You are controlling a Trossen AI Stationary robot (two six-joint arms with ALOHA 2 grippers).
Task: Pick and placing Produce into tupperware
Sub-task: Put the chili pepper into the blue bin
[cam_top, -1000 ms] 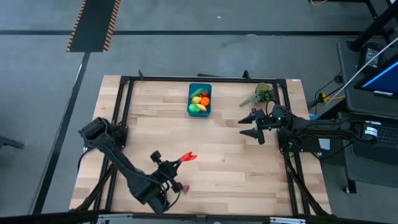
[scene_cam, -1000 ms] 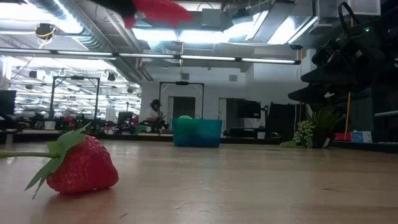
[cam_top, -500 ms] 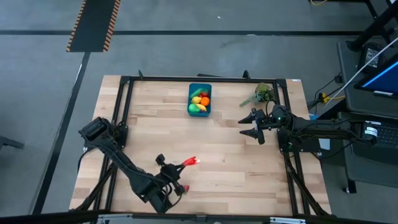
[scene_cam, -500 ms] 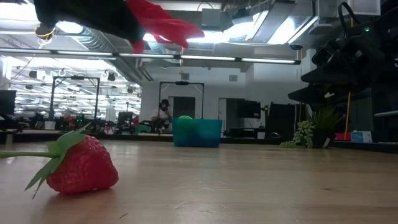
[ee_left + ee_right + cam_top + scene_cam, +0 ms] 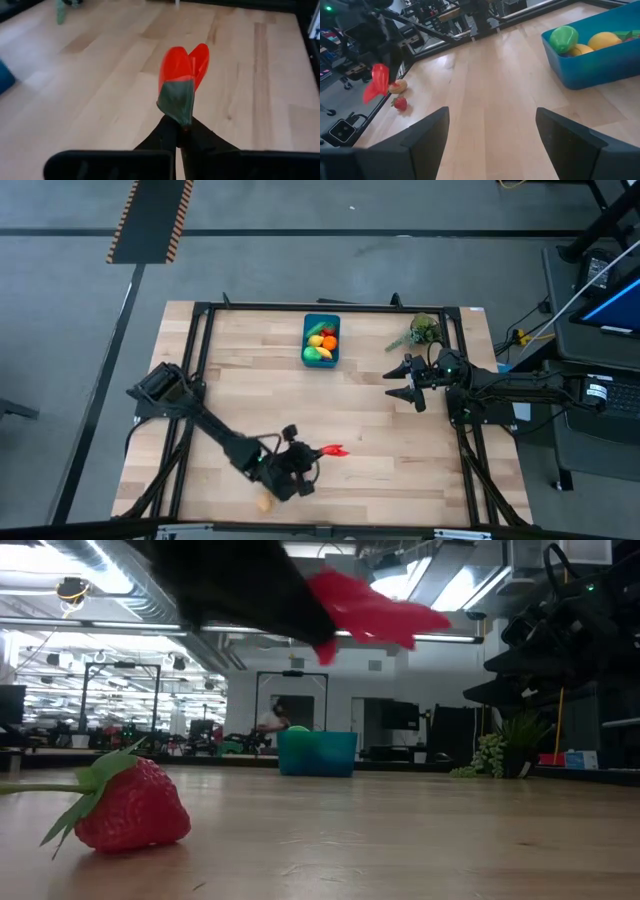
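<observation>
L gripper (image 5: 318, 452) carrying red pepper (image 5: 334, 451) above table (image 5: 380, 450)
L fingers clenched on pepper's green stem end, near front-centre, well apart from teal tupperware (image 5: 321, 340) at far edge w/ produce inside. Strawberry (image 5: 130, 804) lies on the wood. R gripper (image 5: 403, 381) hangs w/ fingers spread near plant sprig (image 5: 422, 330).

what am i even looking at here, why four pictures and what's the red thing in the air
It is a two-armed robot at a wooden table, filmed by four cameras: overhead, table level, and one on each wrist. The left gripper is shut on a red pepper by its green stem, above the table's near side. The right gripper waits open by the right edge. A teal tub already holds produce. A strawberry and a tan toy still lie on the table.
</observation>
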